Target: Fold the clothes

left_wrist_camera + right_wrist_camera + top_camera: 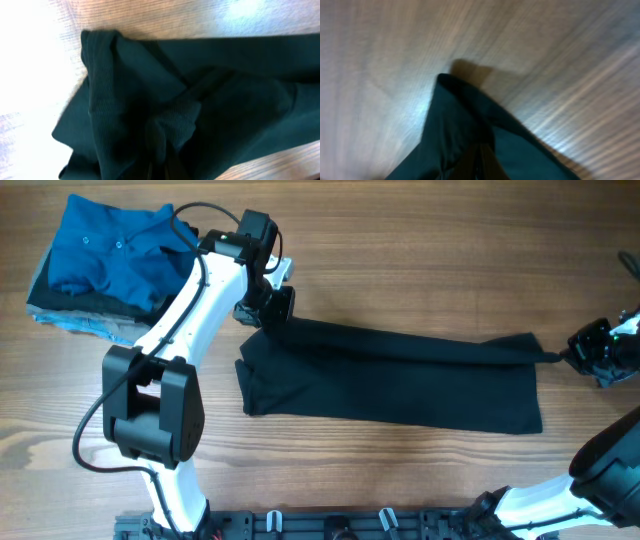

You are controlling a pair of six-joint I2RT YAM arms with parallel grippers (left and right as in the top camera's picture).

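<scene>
The black shirt (400,380) lies on the wooden table as a long band folded lengthwise, running from centre-left to the right. My left gripper (268,317) is shut on its upper left corner. My right gripper (572,356) is shut on its upper right corner, where the cloth is pulled to a point. In the left wrist view the bunched dark cloth (180,110) fills much of the frame and hides my fingertips (159,170). In the right wrist view a cloth corner (460,115) runs up from my closed fingers (479,167). Collar, logo and lettering are hidden.
A blue buttoned polo (110,245) lies on a stack of grey and light-blue garments (75,315) at the back left corner. The left arm (185,310) crosses the table's left side. The arm bases stand along the front edge (350,525).
</scene>
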